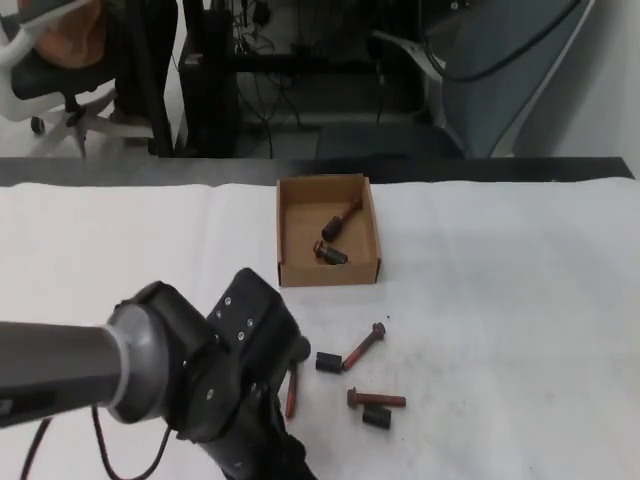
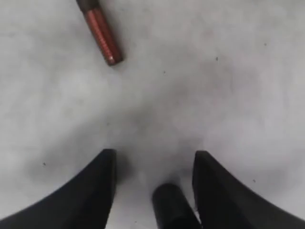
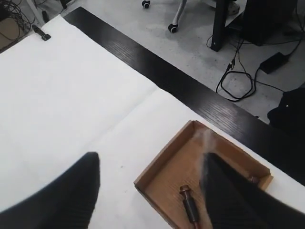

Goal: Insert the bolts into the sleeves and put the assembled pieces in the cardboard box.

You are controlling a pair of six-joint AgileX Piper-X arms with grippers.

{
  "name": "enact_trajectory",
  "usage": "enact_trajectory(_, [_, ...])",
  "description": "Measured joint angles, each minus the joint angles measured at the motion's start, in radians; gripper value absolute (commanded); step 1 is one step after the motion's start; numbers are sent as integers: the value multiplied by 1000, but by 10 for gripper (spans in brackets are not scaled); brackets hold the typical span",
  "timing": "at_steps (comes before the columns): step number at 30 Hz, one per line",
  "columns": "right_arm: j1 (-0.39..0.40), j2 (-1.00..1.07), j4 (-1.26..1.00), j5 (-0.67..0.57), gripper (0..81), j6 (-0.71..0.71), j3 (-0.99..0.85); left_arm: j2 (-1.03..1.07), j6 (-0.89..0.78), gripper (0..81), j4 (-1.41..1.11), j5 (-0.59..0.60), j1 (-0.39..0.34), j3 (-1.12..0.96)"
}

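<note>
My left gripper [image 2: 155,188] is open and low over the white bench cover. A black sleeve [image 2: 171,205] lies between its fingers, nearer one of them. A red threaded bolt [image 2: 100,36] lies a little ahead of it. The left arm [image 1: 200,380] covers the front left of the bench, and the bolt [image 1: 292,390] pokes out beside it. The cardboard box [image 1: 330,270] holds two assembled pieces [image 1: 340,218] [image 1: 330,253]. Two loose bolts [image 1: 364,346] [image 1: 378,399] and two black sleeves [image 1: 328,362] [image 1: 376,417] lie in front of it. My right gripper [image 3: 152,191] hangs open away from the box [image 3: 167,164].
The bench's dark far edge [image 1: 450,168] runs behind the box, with a chair [image 1: 60,70] and cables on the floor beyond. White cover stretches wide to the right of the box and the loose parts.
</note>
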Motion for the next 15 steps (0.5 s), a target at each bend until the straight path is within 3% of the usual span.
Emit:
enact_trajectory(3, [0,0,0,0,575,-3,2,-25,97,482,39,41,0,0])
enact_trajectory(9, [0,0,0,0,575,-3,2,-75,339,623,83,46,10,-10])
enact_trajectory(15, [0,0,0,-4,575,-3,2,-75,441,623,118,-18,10,-14])
